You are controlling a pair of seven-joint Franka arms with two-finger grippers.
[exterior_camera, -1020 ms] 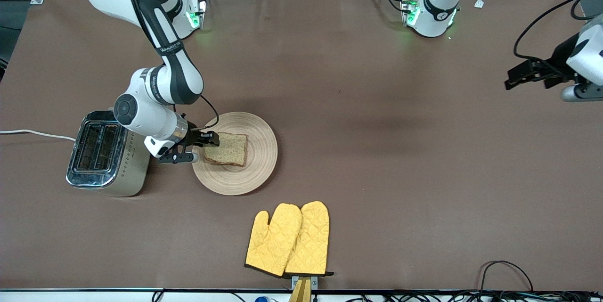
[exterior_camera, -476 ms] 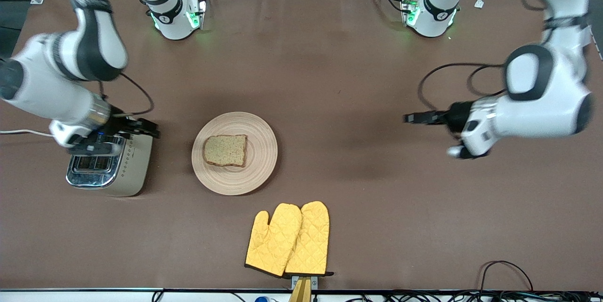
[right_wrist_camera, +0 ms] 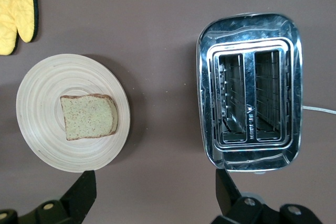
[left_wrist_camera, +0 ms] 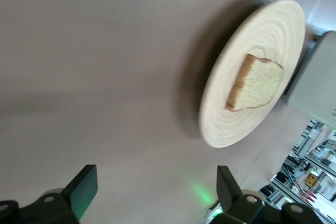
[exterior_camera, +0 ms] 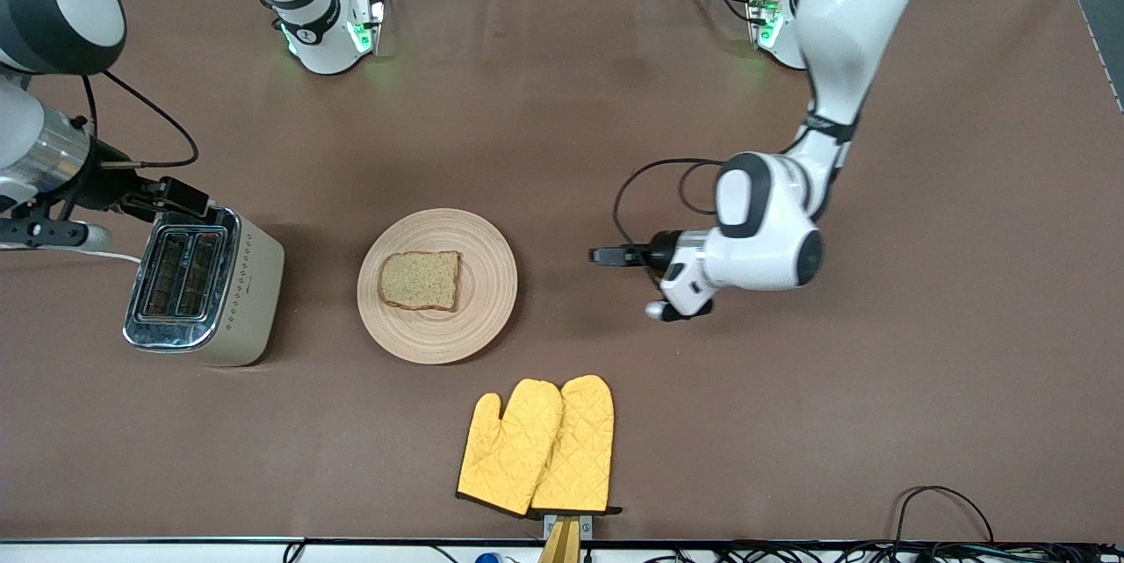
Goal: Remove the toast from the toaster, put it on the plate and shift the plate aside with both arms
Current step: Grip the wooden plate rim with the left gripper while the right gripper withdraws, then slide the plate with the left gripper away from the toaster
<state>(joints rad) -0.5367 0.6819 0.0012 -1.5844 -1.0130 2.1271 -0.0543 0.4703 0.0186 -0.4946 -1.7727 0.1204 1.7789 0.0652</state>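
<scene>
The toast (exterior_camera: 421, 280) lies flat on the round wooden plate (exterior_camera: 485, 282), free of both grippers. My left gripper (exterior_camera: 604, 256) hangs low over the bare table beside the plate, on the left arm's end, its tips pointing at the plate. It is open and empty. In the left wrist view (left_wrist_camera: 156, 187) the plate (left_wrist_camera: 226, 124) and toast (left_wrist_camera: 257, 82) show ahead of its fingers. My right gripper (exterior_camera: 176, 198) is open and empty, raised over the toaster's edge. The right wrist view (right_wrist_camera: 156, 187) looks down on the plate (right_wrist_camera: 52, 77) and toast (right_wrist_camera: 89, 116).
A chrome two-slot toaster (exterior_camera: 202, 291) (right_wrist_camera: 249, 93) stands beside the plate toward the right arm's end, its white cord (exterior_camera: 114, 256) trailing off. A pair of yellow oven mitts (exterior_camera: 536, 444) lies nearer the front camera than the plate. Cables run along the table's front edge.
My right gripper let go of the toast on the plate, opened and rose away past the toaster. My left arm swung in from its end of the table toward the plate.
</scene>
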